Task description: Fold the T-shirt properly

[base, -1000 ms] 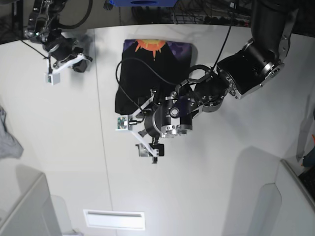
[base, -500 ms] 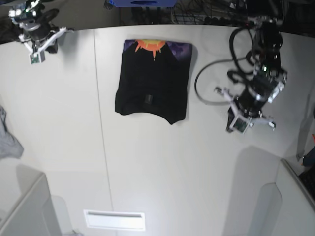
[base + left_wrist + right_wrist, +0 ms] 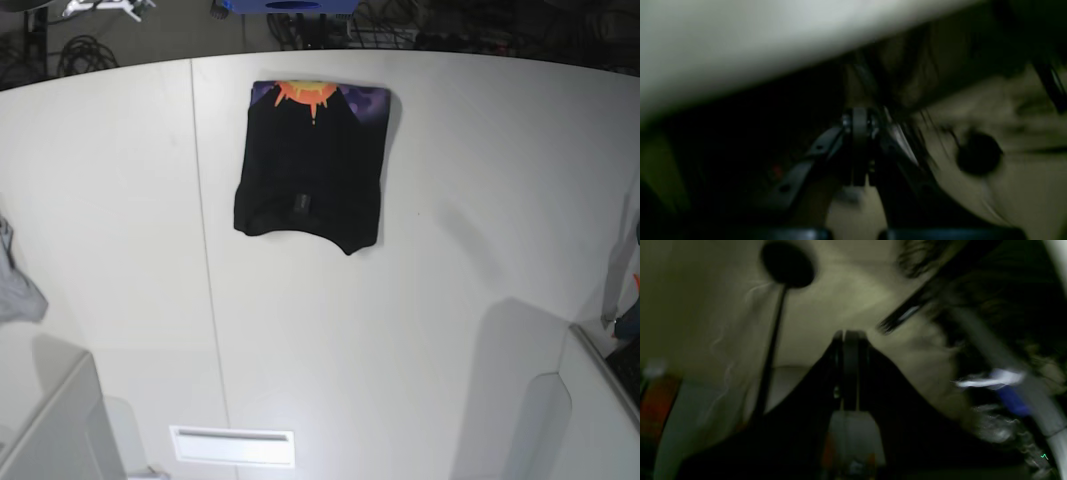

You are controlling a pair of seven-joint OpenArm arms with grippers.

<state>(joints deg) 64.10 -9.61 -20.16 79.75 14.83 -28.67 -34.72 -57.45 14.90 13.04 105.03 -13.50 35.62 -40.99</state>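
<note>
1. Now you see the T-shirt [image 3: 310, 165] lying flat on the white table [image 3: 420, 300], toward its far edge, folded into a compact dark rectangle with the sun print showing along the far end.
2. Both arms are out of the overhead view, well apart from the cloth.
3. On each wrist view, blurred and dim, the left gripper [image 3: 858, 150] and right gripper [image 3: 850, 370] show jaws pressed together, holding nothing.
4. Judging the risk: the near hem bulges unevenly, so any further tug could drag layers apart and spoil the fold.
</note>
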